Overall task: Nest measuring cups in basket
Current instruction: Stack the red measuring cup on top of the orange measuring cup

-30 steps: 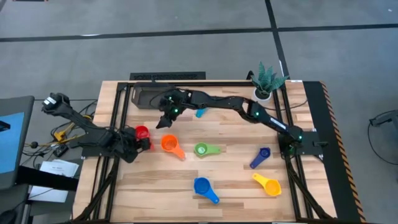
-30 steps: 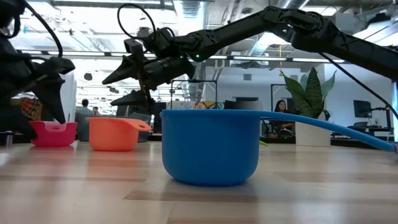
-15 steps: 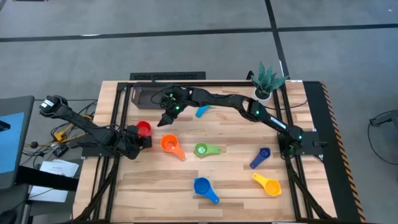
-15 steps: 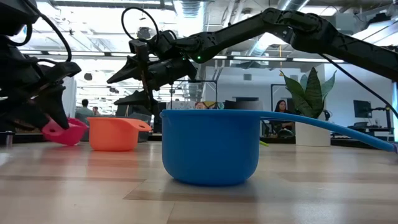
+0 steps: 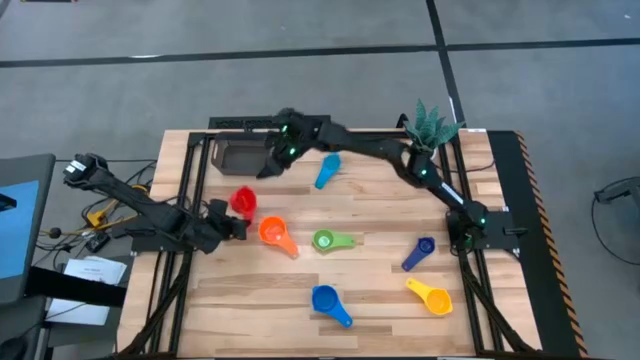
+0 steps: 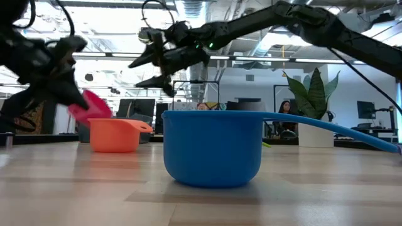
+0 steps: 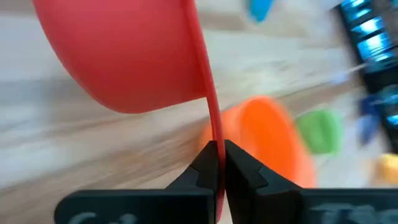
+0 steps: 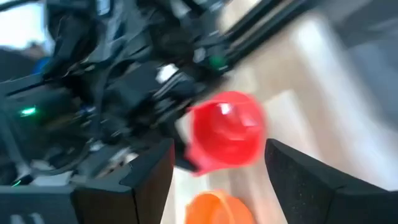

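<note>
My left gripper (image 5: pixel 230 221) is shut on the red measuring cup (image 5: pixel 243 201), which is off the wood at the table's left. My right gripper (image 5: pixel 268 168) hangs open in the air beside the dark basket (image 5: pixel 232 156) at the far left, with nothing between its fingers. The orange cup (image 5: pixel 272 233), green cup (image 5: pixel 330 240), light blue cup (image 5: pixel 326 172), dark blue cup (image 5: pixel 418 252), blue cup (image 5: pixel 328 302) and yellow cup (image 5: pixel 430 295) rest on the tabletop. My left gripper pinches the red cup's flat handle (image 7: pixel 213 134) between its two fingers, at the handle's free end. The fingers come from the table's left side, slanting downward. The cup's bowl (image 6: pixel 92 105) is lifted clear of the table and tilted.
A white plant pot (image 5: pixel 428 148) stands at the far right corner. The blue cup (image 6: pixel 213 147) fills the foreground of the low view. Bare wood lies along the near edge at the left and in the middle.
My left gripper has shut on the red cup's handle, rolled and risen; the cup has left the table, tipped over and shifted toward the right. My right gripper has gone up and toward the far edge, staying open.
</note>
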### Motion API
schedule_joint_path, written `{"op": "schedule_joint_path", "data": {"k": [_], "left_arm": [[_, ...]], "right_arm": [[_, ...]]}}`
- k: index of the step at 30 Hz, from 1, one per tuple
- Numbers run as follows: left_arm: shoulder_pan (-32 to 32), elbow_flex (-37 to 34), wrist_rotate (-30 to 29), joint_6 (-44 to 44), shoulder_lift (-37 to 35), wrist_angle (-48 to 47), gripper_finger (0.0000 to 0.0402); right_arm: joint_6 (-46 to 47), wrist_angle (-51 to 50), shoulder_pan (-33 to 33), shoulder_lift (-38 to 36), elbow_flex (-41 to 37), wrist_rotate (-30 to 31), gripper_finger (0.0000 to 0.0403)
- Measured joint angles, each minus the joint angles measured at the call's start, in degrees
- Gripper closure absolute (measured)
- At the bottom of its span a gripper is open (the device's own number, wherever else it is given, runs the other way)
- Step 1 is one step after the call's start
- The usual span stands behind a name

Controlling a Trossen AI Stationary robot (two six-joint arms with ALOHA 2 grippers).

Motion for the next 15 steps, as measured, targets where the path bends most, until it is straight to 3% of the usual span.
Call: {"op": "schedule_joint_path", "data": {"k": [5, 8, 15], "left_arm": [[0.0, 0.0, -7.2, 8.5, -5.1, 5.9, 0.0401], [0.2, 0.0, -10.2, 15.4, -7.7, 11.0, 0.0401], [3.7, 1.8, -8.4, 29.6, -8.1, 22.0, 0.0401]], "right_arm": [[-7.4, -10.4, 0.5, -6.1, 0.1, 11.8, 0.0156], [-10.2, -11.4, 2.5, -8.5, 0.1, 15.2, 0.0175], [-10.8, -10.2, 6.8, -10.0, 0.1, 22.0, 0.0217]]}}
